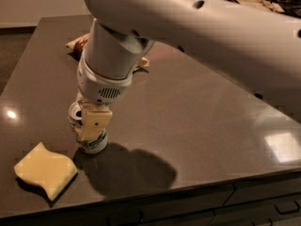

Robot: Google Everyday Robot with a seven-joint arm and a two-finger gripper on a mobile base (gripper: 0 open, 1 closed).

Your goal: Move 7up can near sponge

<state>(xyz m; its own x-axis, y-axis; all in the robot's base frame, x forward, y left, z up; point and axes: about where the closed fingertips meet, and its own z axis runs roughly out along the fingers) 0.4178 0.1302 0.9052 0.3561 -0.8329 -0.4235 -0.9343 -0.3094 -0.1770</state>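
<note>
Firstly, counter (202,126): a wide, dark brown, glossy slab filling most of the view, with pale light patches on it and dark drawer fronts (197,204) under its near edge.
Arm (197,27): a thick, white, rounded robot arm entering from the upper right and bending down over the left half of the counter, ending in a round white wrist housing with a small vent grille.
Gripper (89,128): hangs straight down at the left front of the counter; one pale yellow blocky finger (95,121) lies flat against the can's near side (the other is hidden behind it), and the jaws are opening.
Shadow (136,171): a dark rounded patch spreading right from the can's base.
Sponge (44,170): a flat, pale yellow sponge with wavy edges, lying by the near left corner of the counter.
7up can (94,144): a small silver-white aluminium 7up can with green markings, upright, base at the counter surface, near the sponge on its right, slightly behind it, not touching.
Chip bag (79,43): a brown and cream crinkled chip bag at the back left, mostly hidden by the arm, well apart from the can.
</note>
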